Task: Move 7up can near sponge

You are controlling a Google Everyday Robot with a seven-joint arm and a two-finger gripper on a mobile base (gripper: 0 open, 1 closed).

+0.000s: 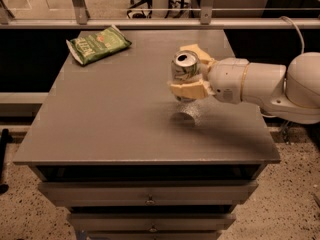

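Note:
The 7up can is a silver-white can with its pull-tab top showing, right of the table's middle. My gripper reaches in from the right and is shut on it, with one cream finger on the near side. The can hangs above the grey table, and its shadow lies below it. The sponge is partly hidden behind the can and gripper. Its back edge shows behind the can.
A flat green chip bag lies at the table's back left corner. My white arm spans the table's right edge. Drawers sit under the tabletop. A metal railing runs behind the table.

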